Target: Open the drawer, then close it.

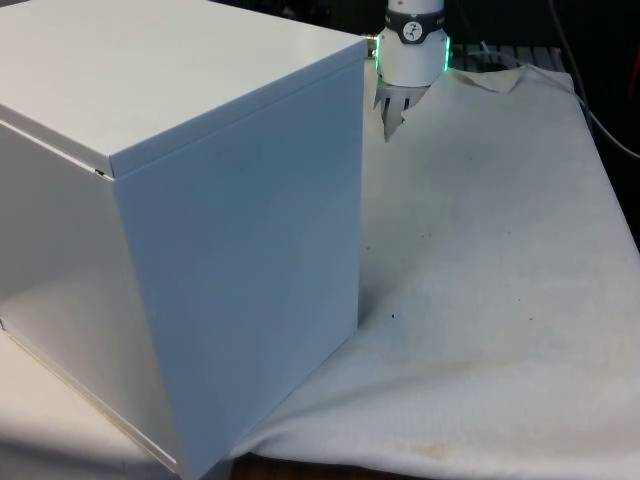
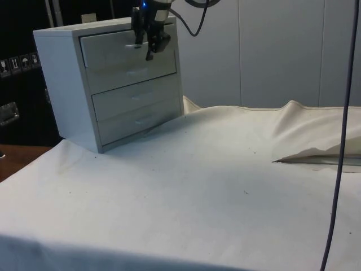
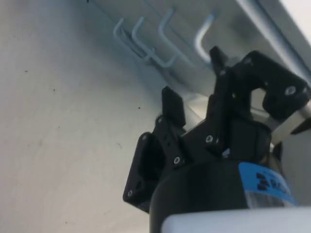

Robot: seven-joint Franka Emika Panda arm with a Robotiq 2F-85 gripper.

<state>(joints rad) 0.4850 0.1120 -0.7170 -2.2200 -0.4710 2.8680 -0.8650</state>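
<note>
claw point(image 2: 151, 44) spread at chest point(image 2: 113, 84) top drawer point(image 2: 127, 48); handle point(image 3: 204, 36) thin, stiff, likely slick: hook it mid-bar.

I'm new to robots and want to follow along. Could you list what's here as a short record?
furniture: white chest with four drawers, on a table under a white cloth
top drawer: looks pulled out a little
other drawers: shut
claw: at the top drawer's front, by its handle
claw fingers: open, apart in the wrist view
cloth: rumpled at the far edge in the side view
</note>
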